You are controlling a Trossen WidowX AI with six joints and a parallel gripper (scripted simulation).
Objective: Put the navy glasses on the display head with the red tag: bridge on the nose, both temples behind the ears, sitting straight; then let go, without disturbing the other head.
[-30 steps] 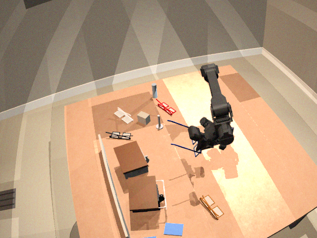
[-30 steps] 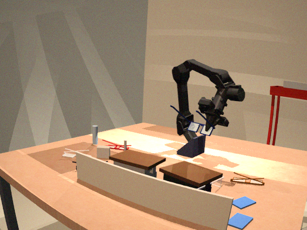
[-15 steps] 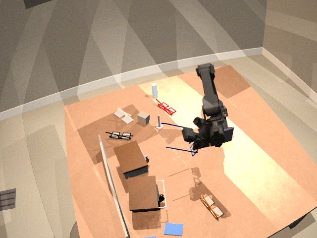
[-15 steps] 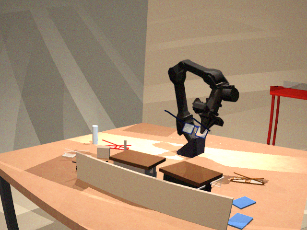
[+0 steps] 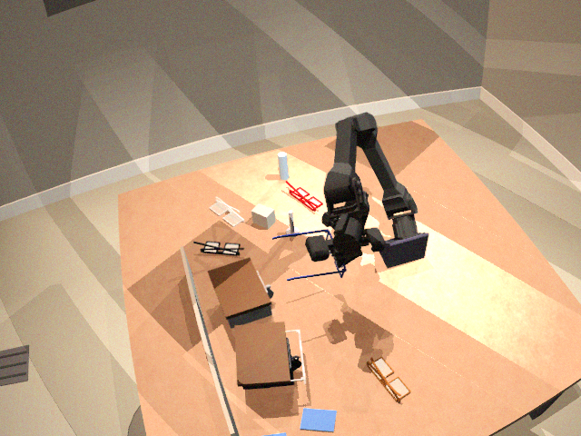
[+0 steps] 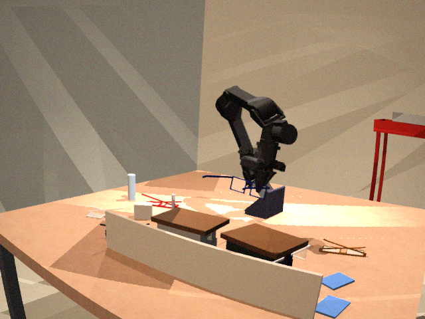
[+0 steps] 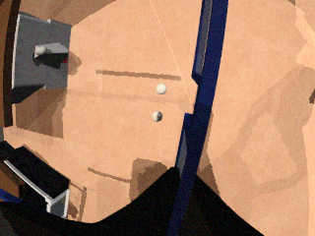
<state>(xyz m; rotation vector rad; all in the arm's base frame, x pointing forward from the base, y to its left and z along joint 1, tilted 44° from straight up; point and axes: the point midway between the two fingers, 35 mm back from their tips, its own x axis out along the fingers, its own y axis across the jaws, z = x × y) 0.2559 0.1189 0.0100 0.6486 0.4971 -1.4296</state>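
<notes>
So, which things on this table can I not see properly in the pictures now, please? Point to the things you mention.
- Gripper's hold on the navy glasses [image 5: 316, 273] [image 6: 237, 191] [image 7: 204, 98]: top view, the arm covers it.
- Front of the grey head [image 5: 248, 315] [image 6: 178, 231] [image 7: 41, 29]: top view, its brown cover hides most.
- Black glasses [image 5: 220, 248]: exterior view, mostly behind the beige panel [image 5: 199, 307] [image 6: 212, 262].

We see warm, fairly bright light on the table [image 5: 468, 282] [image 6: 384, 216] [image 7: 123, 29], with a pale glare band across it that nearly washes out its grain in the top view. On the walls [image 5: 225, 70] [image 6: 291, 62] behind the table, we see dimmer, overlapping streaks, so we cannot tell a single source. Shadows on the table are brown, hard-edged in places and jagged. We notice fine speckle throughout, and in the wrist view a softer picture over the table, with lines bowing towards the edges
</notes>
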